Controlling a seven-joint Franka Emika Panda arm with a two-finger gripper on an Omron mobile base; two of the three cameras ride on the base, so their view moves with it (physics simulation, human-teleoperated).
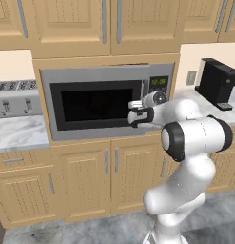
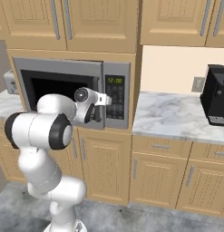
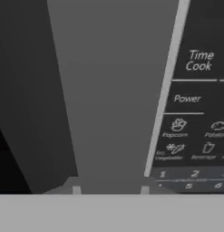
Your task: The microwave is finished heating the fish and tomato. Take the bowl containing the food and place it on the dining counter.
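The microwave (image 1: 100,102) (image 2: 59,72) is built into the wooden cabinets, and its dark glass door is slightly ajar. Green digits glow on its control panel (image 1: 159,83) (image 2: 115,97) (image 3: 195,113). My gripper (image 1: 132,112) (image 2: 102,105) (image 3: 110,189) is at the vertical bar handle (image 3: 118,90), open, with one fingertip on each side of the bar. The bowl, the fish and the tomato are hidden behind the dark door. The dining counter is out of view.
A silver toaster (image 1: 16,97) (image 2: 9,81) stands on the marble top left of the microwave. A black coffee machine (image 1: 216,83) (image 2: 216,95) stands on the marble counter (image 2: 172,115) to the right. Wooden cabinets run above and below.
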